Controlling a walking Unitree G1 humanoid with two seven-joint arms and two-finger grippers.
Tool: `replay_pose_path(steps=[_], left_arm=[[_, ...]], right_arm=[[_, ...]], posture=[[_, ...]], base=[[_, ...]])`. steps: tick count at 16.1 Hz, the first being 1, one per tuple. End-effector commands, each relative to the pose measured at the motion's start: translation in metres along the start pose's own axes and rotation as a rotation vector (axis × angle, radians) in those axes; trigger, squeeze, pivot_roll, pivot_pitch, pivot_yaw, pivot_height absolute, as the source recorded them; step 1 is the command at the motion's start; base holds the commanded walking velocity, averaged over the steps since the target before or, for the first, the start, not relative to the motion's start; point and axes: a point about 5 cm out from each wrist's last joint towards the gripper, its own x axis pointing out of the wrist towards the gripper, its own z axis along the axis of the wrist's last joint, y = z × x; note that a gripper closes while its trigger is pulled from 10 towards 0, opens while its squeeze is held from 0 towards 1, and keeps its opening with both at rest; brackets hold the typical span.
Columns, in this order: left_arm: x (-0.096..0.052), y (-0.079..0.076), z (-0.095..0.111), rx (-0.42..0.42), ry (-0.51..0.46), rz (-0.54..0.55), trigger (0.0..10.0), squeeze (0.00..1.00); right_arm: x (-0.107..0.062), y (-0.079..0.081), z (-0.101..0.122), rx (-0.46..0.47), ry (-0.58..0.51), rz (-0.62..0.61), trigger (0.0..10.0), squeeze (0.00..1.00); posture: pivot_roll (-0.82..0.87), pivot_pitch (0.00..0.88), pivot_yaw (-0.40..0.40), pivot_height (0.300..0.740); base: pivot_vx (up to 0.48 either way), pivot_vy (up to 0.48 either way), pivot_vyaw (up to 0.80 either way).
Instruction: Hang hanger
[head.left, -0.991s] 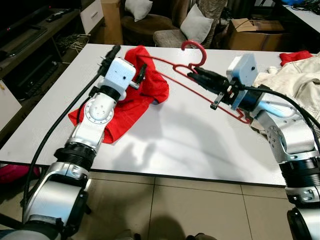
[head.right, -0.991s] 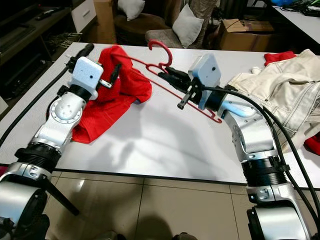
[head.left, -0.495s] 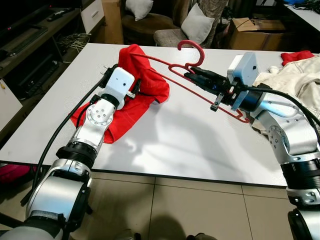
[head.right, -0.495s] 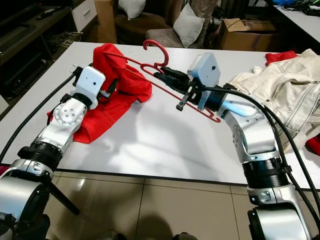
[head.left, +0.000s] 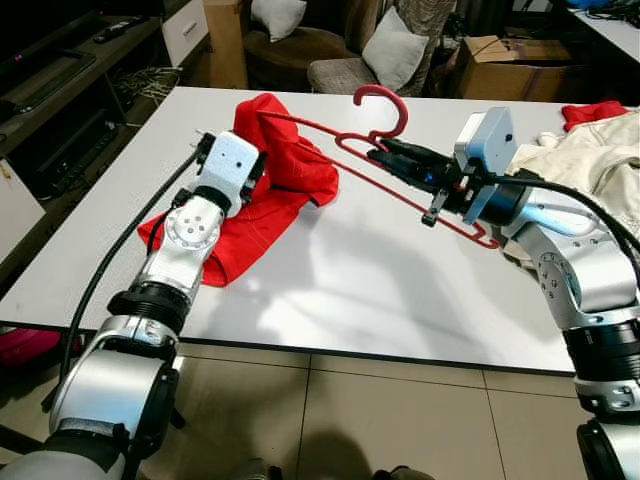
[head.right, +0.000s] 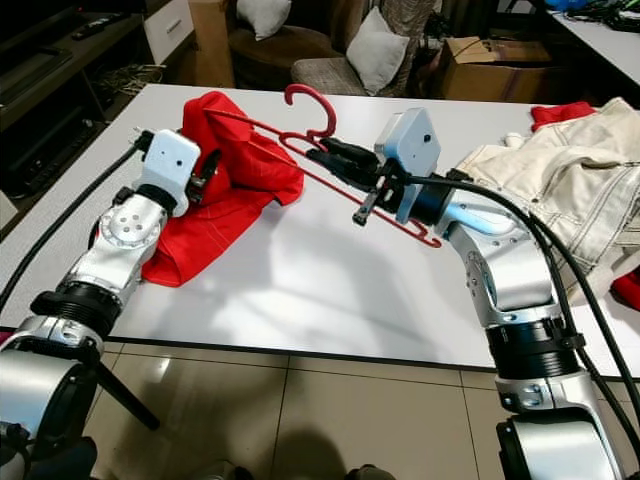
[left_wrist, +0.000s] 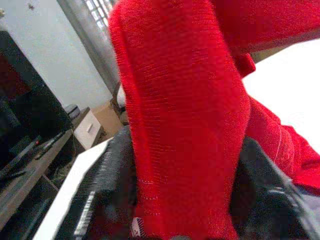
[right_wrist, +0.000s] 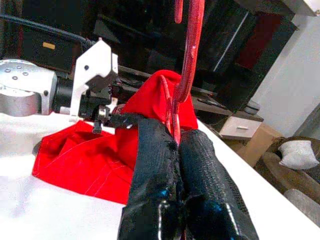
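A white surface (head.left: 380, 290) is seen across the middle of the head views, with tiled floor along the lower edge of the frame. The red hanger (head.left: 400, 185) is held raised and tilted above the surface in the upper centre of the frame, its hook (head.left: 383, 100) uppermost and one shoulder slanting down toward the right of the frame. The right hand (head.left: 385, 155) is closed on the hanger just below the hook; in the right wrist view the two black fingers (right_wrist: 155, 165) are pressed together with the red wire pinched between them. The other shoulder of the hanger is run into the red garment (head.left: 270, 190), which is partly lifted at the upper left of centre and otherwise lies crumpled on the surface toward the left of the frame. The left hand (head.right: 205, 170) is set against the raised fold of that garment; in the left wrist view red knit fabric (left_wrist: 185, 130) is seen between the wide-open dark fingers (left_wrist: 112, 185), so the hand is not closed on the cloth. A cream garment (head.left: 590, 165) lies at the right edge of the surface, with a second red cloth (head.left: 590, 112) beyond it. A cardboard box (head.left: 510, 65) and a grey cushion (head.left: 392, 50) are seen along the top of the frame.
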Motion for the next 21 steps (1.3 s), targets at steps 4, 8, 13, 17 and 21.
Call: replay_pose_path(steps=[4,8,13,17,21], left_arm=[[0.003,0.006,0.008,-0.015,-0.036,-0.015,0.0,0.0],[0.002,0.008,0.011,-0.066,-0.058,-0.055,0.0,0.0],[0.003,0.012,0.017,-0.151,-0.083,-0.076,0.0,0.0],[0.017,0.047,0.054,-0.469,-0.195,-0.005,0.0,0.0],[0.033,0.073,0.106,-0.427,-0.283,-0.089,0.0,0.0]], right_arm=[[-0.002,-0.002,0.007,-0.016,-0.031,-0.004,10.0,0.0],[-0.003,-0.004,0.007,-0.022,-0.03,-0.009,10.0,0.0],[-0.003,-0.004,0.007,-0.024,-0.024,-0.014,10.0,0.0],[-0.008,0.001,0.0,-0.023,0.012,0.014,10.0,0.0],[-0.019,0.01,-0.007,-0.002,0.051,0.062,10.0,0.0]], posture=[[-0.13,0.0,0.08,0.74],[-0.13,0.0,0.083,0.74],[-0.13,0.0,0.089,0.74],[-0.13,0.0,0.103,0.74],[-0.12,0.0,0.128,0.74]], base=[[0.0,0.0,0.0],[0.0,0.0,0.0],[0.0,0.0,0.0],[0.0,0.0,0.0],[0.0,0.0,0.0]])
